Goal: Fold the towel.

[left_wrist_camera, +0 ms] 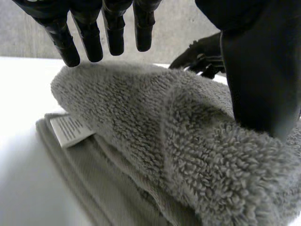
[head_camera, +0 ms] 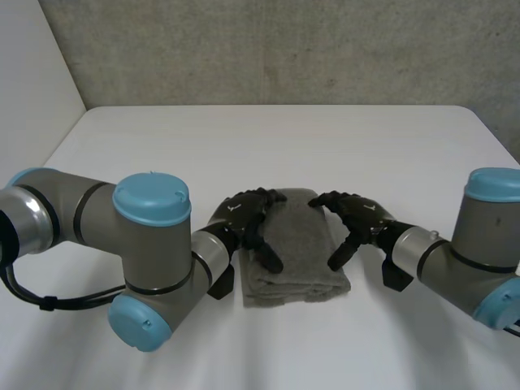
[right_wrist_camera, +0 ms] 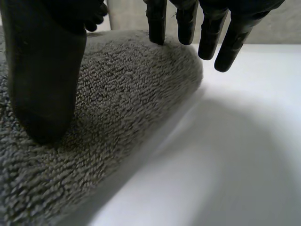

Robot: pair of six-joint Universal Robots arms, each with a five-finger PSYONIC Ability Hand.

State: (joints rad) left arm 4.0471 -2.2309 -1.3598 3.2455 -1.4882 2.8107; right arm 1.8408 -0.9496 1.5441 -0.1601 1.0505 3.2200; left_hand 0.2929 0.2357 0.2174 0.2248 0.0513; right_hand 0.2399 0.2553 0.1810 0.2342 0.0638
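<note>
On the white table your folded grey towel lies between left hand and right hand, both loosely spread, thumbs seemingly resting on it.

You see a plain grey towel, unpatterned, with a white label bearing dark print at its edge; the left hand and right hand on it are black, the table under it white

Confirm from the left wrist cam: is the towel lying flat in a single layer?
No: the towel is folded, its thick upper layer lying over lower layers, with a white label sticking out between them.
</note>
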